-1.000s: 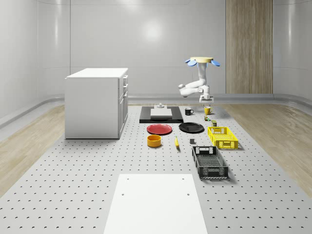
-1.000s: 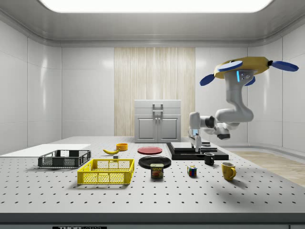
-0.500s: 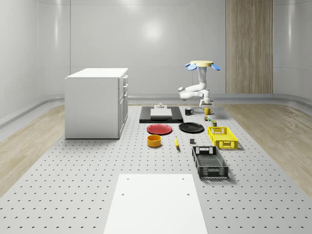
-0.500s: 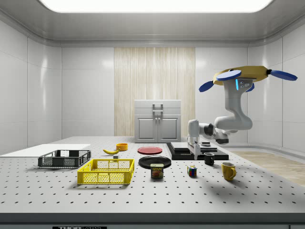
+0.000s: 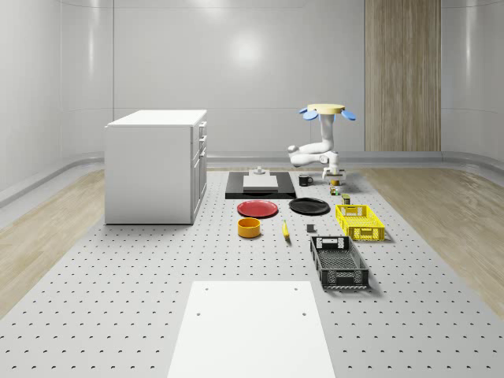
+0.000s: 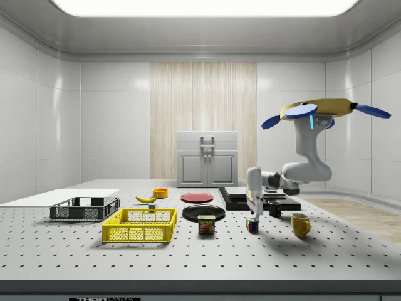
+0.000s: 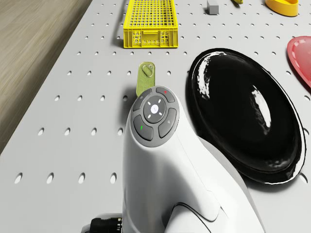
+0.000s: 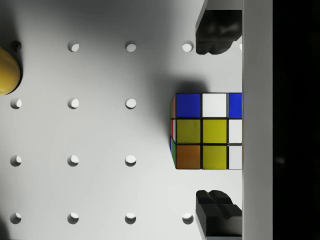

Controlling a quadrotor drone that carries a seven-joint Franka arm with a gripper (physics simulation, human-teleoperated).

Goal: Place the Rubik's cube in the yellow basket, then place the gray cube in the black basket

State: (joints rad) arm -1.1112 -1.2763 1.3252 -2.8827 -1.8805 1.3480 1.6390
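Rubik's cube [image 8: 207, 131] sits between my spread fingers [image 8: 218, 30], seemingly untouched; bare table [image 8: 90, 130] flanks it as I hover.

Bare table [image 8: 100, 130] all round Rubik's cube [image 8: 207, 131], fingertips [image 8: 215, 32] set wide either side w/ room to spare. Nearby obstacles: yellow mug [image 6: 300, 224] just beside, can [image 6: 206, 224] btwn cube & yellow basket [image 6: 140, 226]. Black plate [image 7: 248, 116] close alongside arm.

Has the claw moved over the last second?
Yes. In the side view the claw has dropped toward the table, from level with the black mug to just above the Rubik's cube, under the hovering drone.
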